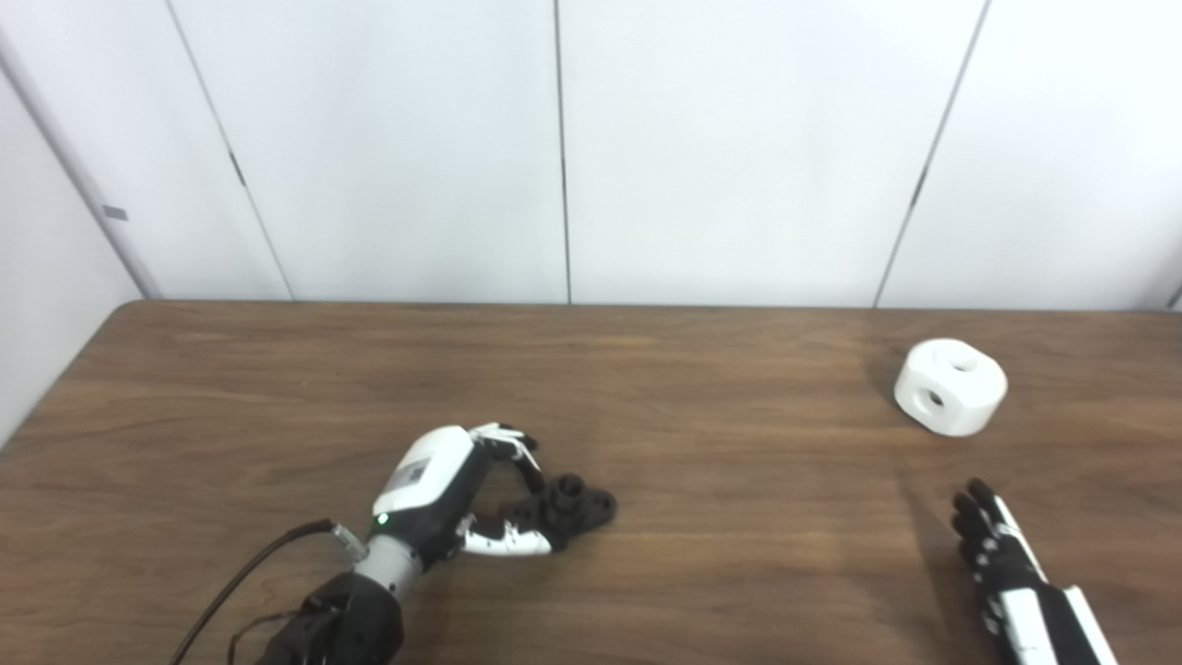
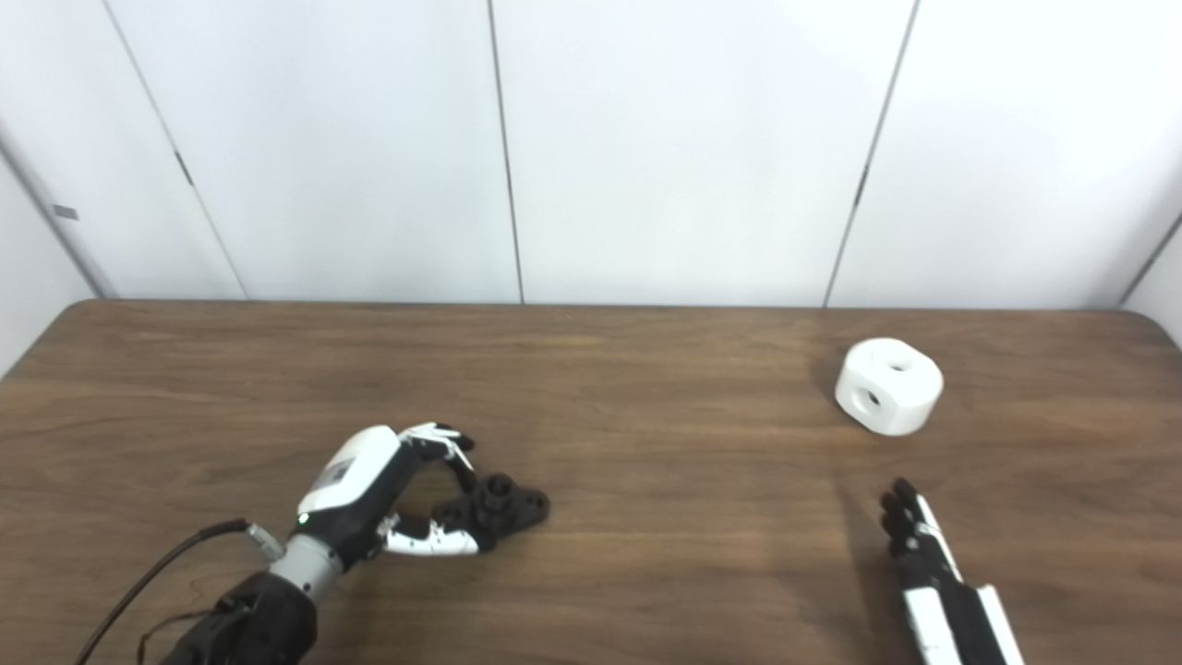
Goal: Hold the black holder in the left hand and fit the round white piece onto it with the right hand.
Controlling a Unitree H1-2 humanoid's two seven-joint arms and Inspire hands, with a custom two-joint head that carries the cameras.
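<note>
The black holder (image 1: 572, 506) is lying on the table (image 1: 720, 554), near front, with the left hand (image 1: 462, 503) curling fingers and thumb around it. The right hand (image 1: 993, 545) is waiting empty, fingers extended. Farther back, the round white piece (image 1: 950, 386) is sitting untouched. A loose pinch risks the holder slipping during lifting.

My right hand (image 1: 1002, 563) cut off at the bottom edge, its grip open and empty, black holder (image 1: 571, 506) partly behind my left hand's (image 1: 452, 503) fingers, contact unclear to me
</note>
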